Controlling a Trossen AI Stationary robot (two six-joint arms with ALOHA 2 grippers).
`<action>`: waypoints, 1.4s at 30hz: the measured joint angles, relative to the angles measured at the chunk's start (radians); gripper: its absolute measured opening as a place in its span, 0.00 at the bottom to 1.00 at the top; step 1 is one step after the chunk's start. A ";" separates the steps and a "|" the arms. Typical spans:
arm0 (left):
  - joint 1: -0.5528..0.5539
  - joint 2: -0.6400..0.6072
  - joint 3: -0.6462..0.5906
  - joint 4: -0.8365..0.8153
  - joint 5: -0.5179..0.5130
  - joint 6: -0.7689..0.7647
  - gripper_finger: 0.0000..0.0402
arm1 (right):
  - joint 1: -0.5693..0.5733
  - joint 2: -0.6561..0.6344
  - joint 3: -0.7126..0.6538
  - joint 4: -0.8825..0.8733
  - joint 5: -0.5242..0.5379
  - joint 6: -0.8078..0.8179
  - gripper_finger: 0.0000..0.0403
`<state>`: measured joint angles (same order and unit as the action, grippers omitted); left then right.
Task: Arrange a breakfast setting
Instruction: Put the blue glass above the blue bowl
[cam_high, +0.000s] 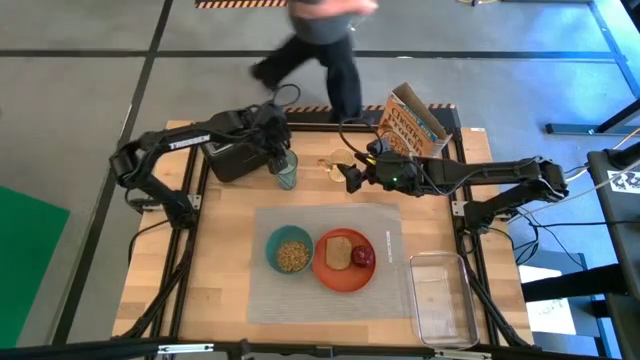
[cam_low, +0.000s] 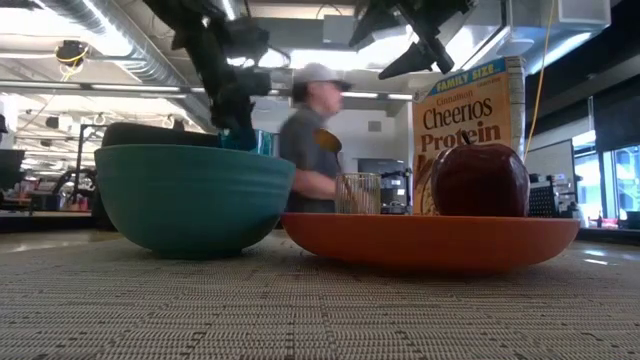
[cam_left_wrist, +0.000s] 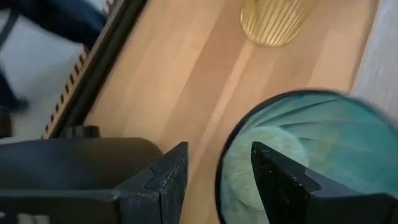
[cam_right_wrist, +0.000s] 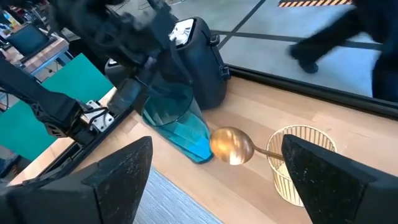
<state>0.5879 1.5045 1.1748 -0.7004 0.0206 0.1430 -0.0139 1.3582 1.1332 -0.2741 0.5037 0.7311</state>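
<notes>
The grey placemat holds the teal bowl and the orange plate. The plate carries the toast slice and the small red fruit. The translucent teal cup stands on the wood next to the toaster. My left gripper is open over the cup, one finger inside its rim and one outside, with a gap on both sides. The gold spoon leans handle-down in a ribbed clear glass. My right gripper is open and empty, just short of the spoon.
The black toaster stands at the far left, close to the cup. A cereal box stands at the far edge. The clear plastic tray lies at the near right. A person walks past beyond the table's far edge.
</notes>
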 joint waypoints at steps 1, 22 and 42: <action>0.002 0.013 0.000 -0.005 0.000 0.003 0.42 | 0.000 0.000 0.000 0.000 0.001 -0.002 0.86; -0.019 0.051 0.092 -0.192 -0.001 0.054 0.02 | -0.015 0.000 -0.001 -0.056 0.001 -0.005 0.86; -0.377 0.048 0.163 -0.368 0.012 0.016 0.01 | -0.013 0.000 -0.001 -0.054 0.011 0.003 0.86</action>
<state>0.2113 1.5528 1.3374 -1.0687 0.0330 0.1586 -0.0265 1.3579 1.1324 -0.3279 0.5148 0.7345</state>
